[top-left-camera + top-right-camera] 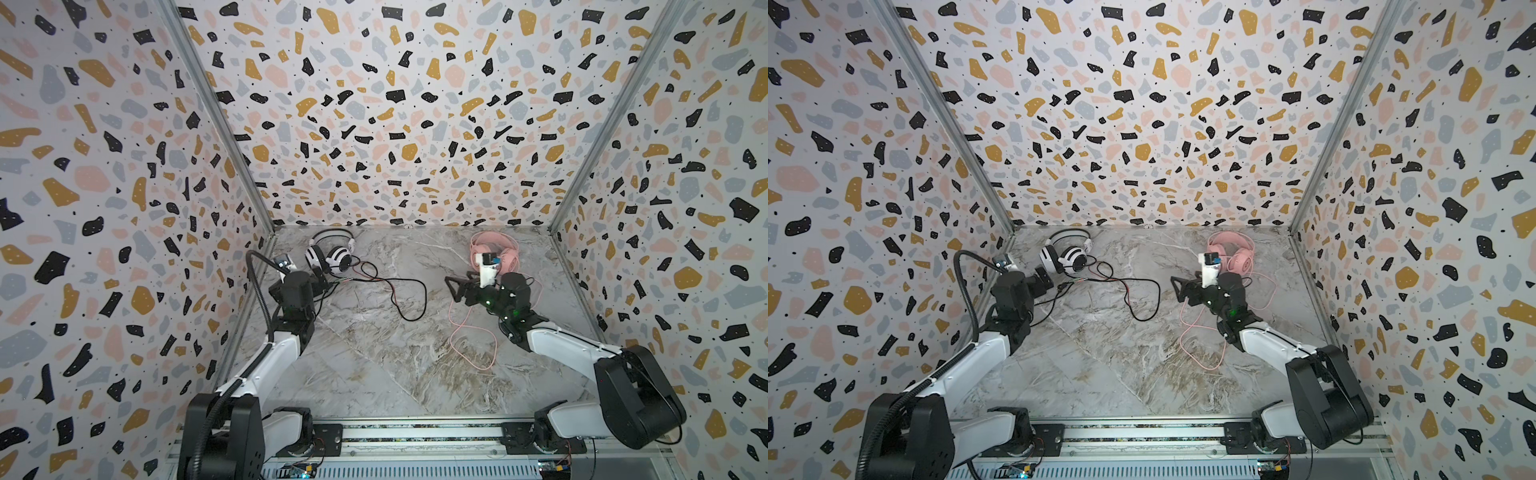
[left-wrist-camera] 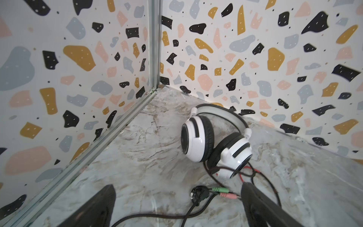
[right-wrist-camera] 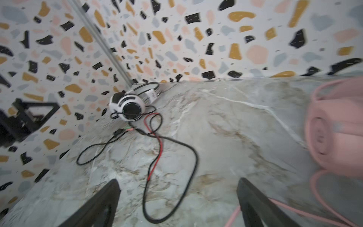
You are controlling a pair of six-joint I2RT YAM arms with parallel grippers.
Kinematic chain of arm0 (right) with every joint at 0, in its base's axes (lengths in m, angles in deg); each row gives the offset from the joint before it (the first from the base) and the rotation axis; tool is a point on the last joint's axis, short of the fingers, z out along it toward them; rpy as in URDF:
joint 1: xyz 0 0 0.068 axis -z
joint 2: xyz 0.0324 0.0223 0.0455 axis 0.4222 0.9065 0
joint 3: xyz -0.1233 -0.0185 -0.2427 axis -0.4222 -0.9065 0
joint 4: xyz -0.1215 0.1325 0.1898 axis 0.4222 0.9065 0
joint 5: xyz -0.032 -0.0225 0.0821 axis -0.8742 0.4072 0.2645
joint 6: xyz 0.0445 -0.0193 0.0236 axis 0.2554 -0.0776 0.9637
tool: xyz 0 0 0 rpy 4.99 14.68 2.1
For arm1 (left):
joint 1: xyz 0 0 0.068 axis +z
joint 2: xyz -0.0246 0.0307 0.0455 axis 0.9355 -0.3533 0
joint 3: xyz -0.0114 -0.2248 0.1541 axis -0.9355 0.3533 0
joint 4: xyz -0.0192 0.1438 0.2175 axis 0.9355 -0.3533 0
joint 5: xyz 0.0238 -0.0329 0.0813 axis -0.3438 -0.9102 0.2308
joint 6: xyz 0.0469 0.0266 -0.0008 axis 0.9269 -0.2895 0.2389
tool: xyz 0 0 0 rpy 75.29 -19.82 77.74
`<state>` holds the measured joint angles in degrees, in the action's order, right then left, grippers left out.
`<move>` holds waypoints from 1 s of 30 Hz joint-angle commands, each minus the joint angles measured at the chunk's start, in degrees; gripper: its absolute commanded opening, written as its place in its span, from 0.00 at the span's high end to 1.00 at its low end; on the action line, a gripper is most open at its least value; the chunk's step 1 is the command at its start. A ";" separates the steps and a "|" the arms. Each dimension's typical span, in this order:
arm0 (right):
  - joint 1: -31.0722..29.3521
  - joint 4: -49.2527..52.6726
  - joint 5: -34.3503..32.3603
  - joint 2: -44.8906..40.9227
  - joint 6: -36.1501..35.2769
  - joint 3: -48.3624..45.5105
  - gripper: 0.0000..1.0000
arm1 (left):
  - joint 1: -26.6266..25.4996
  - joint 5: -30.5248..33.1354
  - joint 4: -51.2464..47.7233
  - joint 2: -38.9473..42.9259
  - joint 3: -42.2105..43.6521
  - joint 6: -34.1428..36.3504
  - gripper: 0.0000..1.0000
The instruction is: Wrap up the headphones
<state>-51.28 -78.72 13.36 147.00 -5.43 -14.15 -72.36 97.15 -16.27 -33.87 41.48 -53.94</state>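
Observation:
The white, black-striped headphones (image 1: 330, 253) (image 1: 1065, 255) lie on the marble floor in the back left corner. Their black cable (image 1: 409, 299) (image 1: 1142, 299) runs out in loose loops toward the middle. My left gripper (image 1: 320, 278) (image 2: 177, 186) is open just in front of them, with the cable's green and pink plugs (image 2: 222, 192) on the floor between its fingers. The pink headphones (image 1: 505, 251) (image 3: 334, 133) lie at the back right, their pink cable (image 1: 473, 345) looping forward. My right gripper (image 1: 459, 282) (image 3: 179, 180) hangs open left of them, holding nothing.
Terrazzo-patterned walls close in the left, back and right sides. A metal corner post (image 2: 155, 45) stands close behind the white headset. A metal rail (image 1: 415, 432) carrying both arm bases runs along the front edge. The right wrist view is blurred.

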 commanded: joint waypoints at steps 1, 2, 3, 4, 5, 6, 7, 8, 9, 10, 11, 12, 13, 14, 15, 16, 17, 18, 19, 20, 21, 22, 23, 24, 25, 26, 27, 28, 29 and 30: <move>-5.56 2.51 -3.61 3.13 -3.56 0.32 0.05 | 1.64 -4.98 -18.38 -6.07 -13.34 -2.73 0.00; -6.69 1.80 -4.04 4.15 -3.61 -0.09 0.05 | 1.73 -6.77 -21.92 -8.80 -17.33 -1.85 0.00; -7.93 -0.46 -5.21 5.42 -3.74 -1.14 0.05 | 1.76 -8.78 -25.11 -11.70 -21.45 -0.91 0.00; -9.23 -2.19 -6.79 6.47 -3.83 -2.20 0.05 | 1.86 -10.62 -27.46 -14.39 -25.06 -0.50 0.00; -10.20 -2.56 -8.03 7.33 -3.90 -2.60 0.05 | 2.02 -12.10 -29.65 -17.02 -28.13 -0.31 0.00; -11.15 -1.97 -8.91 8.12 -4.38 -2.27 0.06 | 2.21 -13.65 -33.08 -19.91 -32.00 0.00 0.00; -11.94 -1.61 -9.54 8.80 -4.71 -1.80 0.05 | 2.41 -14.86 -36.39 -22.73 -35.64 0.54 0.00; -12.46 -1.75 -10.08 9.44 -4.90 -1.58 0.05 | 2.43 -15.01 -38.80 -25.19 -38.58 0.90 0.00; -12.95 -1.62 -10.32 10.17 -5.14 -0.94 0.05 | 2.52 -14.72 -41.32 -27.89 -41.89 1.06 0.00; -13.35 -0.95 -10.31 10.86 -5.43 0.01 0.05 | 2.64 -14.79 -43.33 -30.49 -44.96 1.47 0.00; -13.65 -0.19 -10.24 11.30 -5.59 0.83 0.05 | 2.84 -14.68 -44.82 -32.94 -47.69 1.66 0.00; -14.00 0.56 -10.11 11.88 -5.78 1.65 0.05 | 3.09 -14.24 -47.21 -35.92 -51.08 1.57 0.00; -14.36 1.04 -9.87 12.16 -5.79 2.23 0.05 | 3.43 -13.88 -49.75 -38.77 -54.80 1.68 0.00; -14.63 1.38 -9.45 12.51 -5.82 2.65 0.05 | 3.69 -13.27 -51.36 -41.44 -57.84 1.81 0.00; -14.89 1.66 -9.02 12.90 -5.58 3.02 0.05 | 4.00 -12.44 -52.89 -44.23 -61.20 1.61 0.00; -15.16 1.75 -8.60 13.14 -5.43 3.23 0.05 | 4.26 -11.84 -54.49 -46.97 -64.70 1.41 0.00; -15.47 1.97 -8.37 13.24 -5.46 3.57 0.05 | 4.28 -11.62 -55.74 -49.40 -67.62 1.70 0.00; -15.74 2.27 -8.21 13.32 -5.47 3.86 0.05 | 4.36 -11.14 -57.19 -52.01 -71.16 1.91 0.00; -16.10 2.62 -8.06 13.18 -5.49 4.04 0.05 | 4.39 -10.72 -58.39 -54.47 -74.71 2.06 0.00; -16.38 2.71 -8.19 13.06 -5.59 4.11 0.05 | 4.50 -10.96 -59.07 -56.43 -76.96 2.12 0.00; -16.70 2.64 -8.22 12.96 -5.71 4.11 0.05 | 4.62 -11.76 -59.38 -58.46 -79.10 2.02 0.00; -16.93 2.59 -8.42 12.83 -5.84 4.14 0.05 | 4.79 -12.60 -59.78 -60.40 -81.28 1.66 0.00; -17.10 2.73 -8.51 12.95 -5.99 4.26 0.05 | 4.88 -13.02 -60.88 -62.27 -83.55 1.15 0.00; -17.27 2.89 -8.64 12.95 -6.24 4.41 0.05 | 4.95 -13.71 -61.93 -64.09 -86.17 1.01 0.00; -17.35 3.21 -8.88 13.01 -6.49 4.62 0.05 | 4.93 -14.80 -62.11 -65.44 -87.53 1.02 0.02; -17.46 3.35 -9.08 13.09 -6.63 4.81 0.05 | 4.98 -15.61 -61.86 -66.09 -87.75 0.92 0.04; -17.46 3.51 -9.26 13.14 -6.73 4.87 0.05 | 4.98 -16.82 -61.15 -66.58 -87.17 0.74 0.07; -17.46 3.53 -9.35 13.21 -6.82 4.97 0.05 | 4.98 -17.87 -60.51 -66.76 -86.43 0.68 0.10; -17.47 3.72 -9.36 13.16 -6.87 4.93 0.05 | 4.97 -18.63 -59.91 -66.83 -85.70 0.67 0.15; -17.47 3.97 -9.42 13.03 -6.98 5.01 0.05 | 4.98 -19.94 -59.03 -66.58 -84.41 0.70 0.22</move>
<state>-68.61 -76.31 4.71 160.61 -11.33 -10.90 -67.44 81.61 -74.89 -100.64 -43.70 -53.02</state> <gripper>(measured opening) 0.946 0.824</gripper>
